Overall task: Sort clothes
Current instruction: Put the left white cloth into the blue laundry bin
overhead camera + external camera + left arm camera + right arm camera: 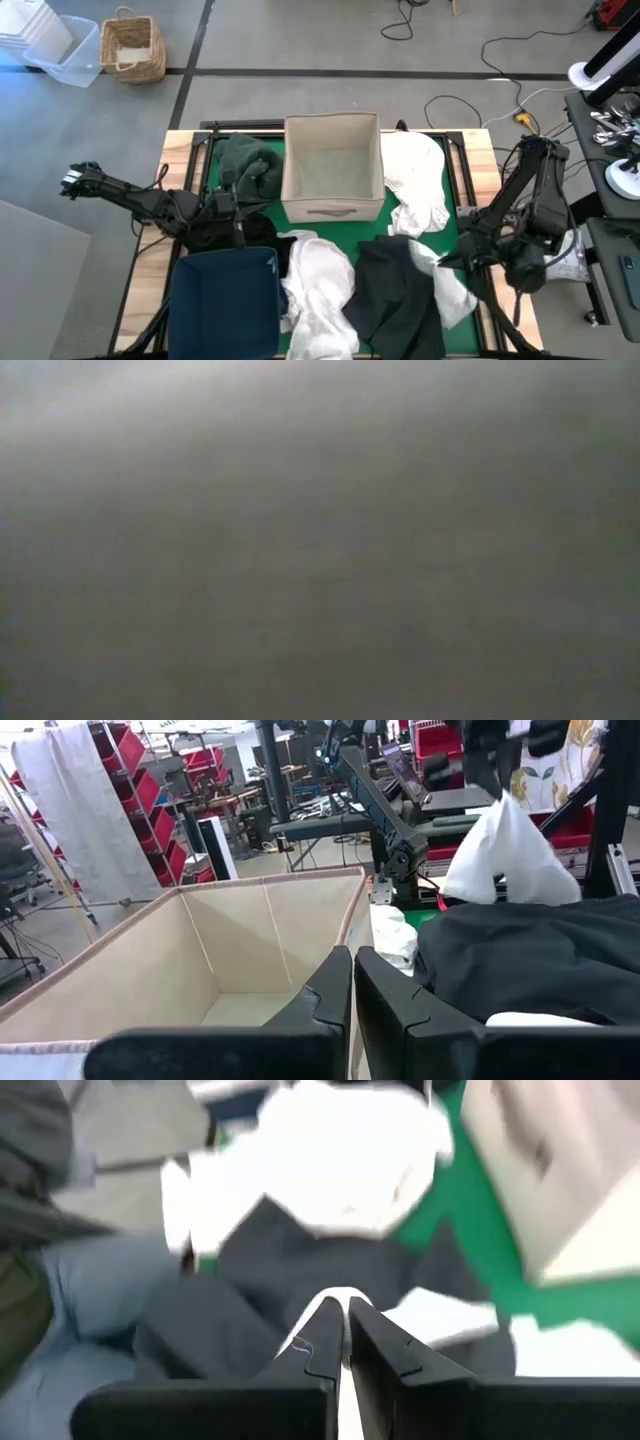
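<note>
1. I see the right tool at the right side of the tabletop, with its jaws together on a fold of a white garment. In the left wrist view the same cloth hangs from this tool in a point, so I judge it is lifted to separate it from the pile.

2. The left tool is closed with nothing between its jaws, as its own wrist view shows. It is held high between the beige fabric box and the navy blue bin; I think it only waits there, out of the way.

3. The clothes lie around the box: a dark green garment to its left, a white heap to its right, another white garment in front of it and beside the bin, and a charcoal garment between this one and the lifted piece.

4. The box stands open in the middle, within reach of both arms. I suppose this is why it is placed there: each arm can drop pieces into it. It looks empty, so in my judgement the sorting is at its beginning.

5. The low view is covered by something grey and shows me nothing.

6. The lifted cloth touches the charcoal garment, so it may drag that piece along.
</note>
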You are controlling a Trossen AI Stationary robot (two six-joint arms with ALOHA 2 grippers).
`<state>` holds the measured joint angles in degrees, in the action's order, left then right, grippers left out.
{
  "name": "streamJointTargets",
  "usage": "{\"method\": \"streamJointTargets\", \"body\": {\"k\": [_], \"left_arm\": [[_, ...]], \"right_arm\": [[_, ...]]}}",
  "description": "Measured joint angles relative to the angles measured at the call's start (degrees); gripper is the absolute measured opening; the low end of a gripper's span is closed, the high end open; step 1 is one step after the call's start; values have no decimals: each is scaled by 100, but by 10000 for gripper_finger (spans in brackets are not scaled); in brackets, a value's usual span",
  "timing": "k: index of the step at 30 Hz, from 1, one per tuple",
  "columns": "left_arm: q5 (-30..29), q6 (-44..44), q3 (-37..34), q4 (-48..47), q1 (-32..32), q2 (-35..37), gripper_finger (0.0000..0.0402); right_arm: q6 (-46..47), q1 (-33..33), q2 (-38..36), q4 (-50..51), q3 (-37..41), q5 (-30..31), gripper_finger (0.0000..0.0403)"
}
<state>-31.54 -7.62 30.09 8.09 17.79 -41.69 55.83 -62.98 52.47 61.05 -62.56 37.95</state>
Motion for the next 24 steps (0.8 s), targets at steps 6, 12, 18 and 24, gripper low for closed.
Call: {"method": "streamJointTargets", "body": {"k": [6,12,18,24], "left_arm": [[-1,-2,0,167,-1,-1,0],[-1,-2,0,225,-1,-2,0],[-1,0,0,297,2,0,0],[-1,-2,0,376,0,0,0]], "right_arm": [[-689,2,116,-56,-704,873,9],[-1243,29,254,-133,-1215,1187,9],[-2448,125,356,-988,-1564,1436,9],[-3837,461,371,-2168,-1690,1469,9]]}}
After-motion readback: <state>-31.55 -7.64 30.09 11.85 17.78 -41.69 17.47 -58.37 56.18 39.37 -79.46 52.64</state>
